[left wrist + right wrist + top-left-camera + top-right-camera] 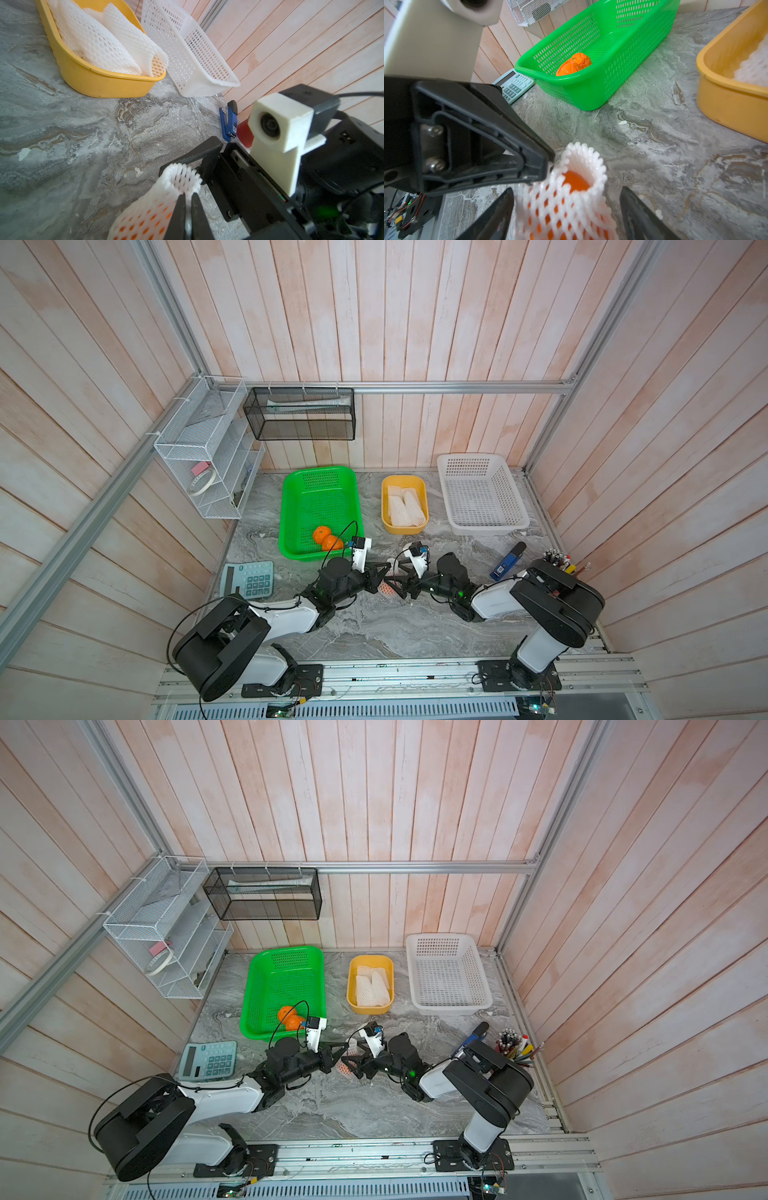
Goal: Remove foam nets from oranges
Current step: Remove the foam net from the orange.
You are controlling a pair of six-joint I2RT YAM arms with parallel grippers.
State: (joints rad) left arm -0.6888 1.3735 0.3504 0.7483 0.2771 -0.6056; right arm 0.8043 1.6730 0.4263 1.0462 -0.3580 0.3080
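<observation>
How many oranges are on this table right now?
3. Two bare oranges lie together in the green basket. A third orange sits inside a foam net between the two grippers; none others visible.

A robot test booth: aluminium frame [415, 386], wood-panelled walls [415, 315], marble-patterned tabletop [374, 626].

1. A grey marbled tabletop [374, 626] carries everything.
2. A green basket [320, 506] stands beyond the left gripper [384, 572], close to it.
3. A yellow tub [404, 526] sits farther back from the right gripper [398, 581], with a white perforated basket [482, 497] just beside it.
4. A blue stapler [507, 562] lies out past the right gripper's arm.
5. A pale blue calculator [249, 578] lies behind the left gripper, beside its arm.
6. A netted orange [566, 207] is held up between the two grippers.
</observation>
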